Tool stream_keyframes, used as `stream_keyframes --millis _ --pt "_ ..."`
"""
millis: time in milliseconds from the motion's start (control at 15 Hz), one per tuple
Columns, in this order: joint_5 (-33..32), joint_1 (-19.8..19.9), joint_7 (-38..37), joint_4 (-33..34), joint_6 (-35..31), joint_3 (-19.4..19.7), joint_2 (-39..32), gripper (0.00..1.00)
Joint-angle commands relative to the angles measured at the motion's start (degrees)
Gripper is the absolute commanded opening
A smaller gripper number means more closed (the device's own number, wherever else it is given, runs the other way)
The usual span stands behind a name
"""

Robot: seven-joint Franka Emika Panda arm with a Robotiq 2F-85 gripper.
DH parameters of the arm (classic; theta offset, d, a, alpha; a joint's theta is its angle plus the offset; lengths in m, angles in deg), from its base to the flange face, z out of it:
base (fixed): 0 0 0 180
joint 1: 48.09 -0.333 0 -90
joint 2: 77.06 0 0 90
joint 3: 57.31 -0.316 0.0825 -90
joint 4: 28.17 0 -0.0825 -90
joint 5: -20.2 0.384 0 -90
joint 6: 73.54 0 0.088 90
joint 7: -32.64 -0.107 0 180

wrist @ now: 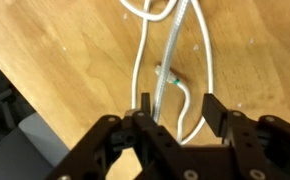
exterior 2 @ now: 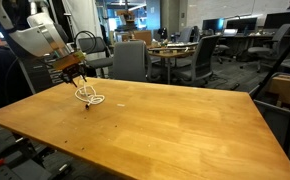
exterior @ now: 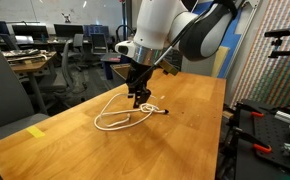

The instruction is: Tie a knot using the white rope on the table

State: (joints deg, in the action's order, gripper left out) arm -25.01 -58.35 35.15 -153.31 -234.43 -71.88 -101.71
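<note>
The white rope (exterior: pixel 115 120) lies in loose loops on the light-brown wooden table (exterior: pixel 185 140), with one end trailing toward the right (exterior: pixel 163 111). In an exterior view it is a small coil (exterior 2: pixel 91 98) near the table's far left corner (exterior 2: pixel 165 120). My gripper (exterior: pixel 140 97) points down just above the loops and also shows in an exterior view (exterior 2: pixel 81 82). In the wrist view my gripper (wrist: pixel 177 105) is open, and several rope strands (wrist: pixel 140 60) run between and below its fingers. A greyish rope end with a small dark-green band just behind its whitish tip (wrist: pixel 169 76) lies between the strands.
A yellow tape piece (exterior: pixel 37 130) sits near the table's edge. Office chairs (exterior 2: pixel 130 58) and desks stand beyond the table. Equipment with red clamps (exterior: pixel 260 125) stands close to the table's side. The table edge shows in the wrist view (wrist: pixel 25 90).
</note>
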Motion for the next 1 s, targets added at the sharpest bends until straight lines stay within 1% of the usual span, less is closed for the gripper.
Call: stream_keyframes --millis 0,67,133,333,467,533,600,733,933 --pt "4.66 -2.22 9.62 -2.32 10.76 -0.77 6.84 0.91" --pt "5.12 -2.34 12.05 -3.24 12.20 -1.38 9.65 0.98" --pt "5.74 -2.32 14.33 -3.97 13.39 -1.99 12.17 1.00" --pt "7.18 -2.24 17.67 -6.54 12.08 -2.67 20.15 1.00" --pt "8.76 -2.46 18.09 -8.73 12.28 -2.36 26.38 1.00" --pt "10.70 -2.48 18.61 -9.90 12.12 -2.21 29.40 1.00" --pt "7.69 -3.18 16.58 -5.24 11.79 -1.61 21.53 1.00" --pt "8.99 -3.07 17.12 -7.36 12.13 -1.71 26.39 1.00" --pt "9.07 -3.04 17.09 -9.07 12.18 -1.74 28.22 1.00"
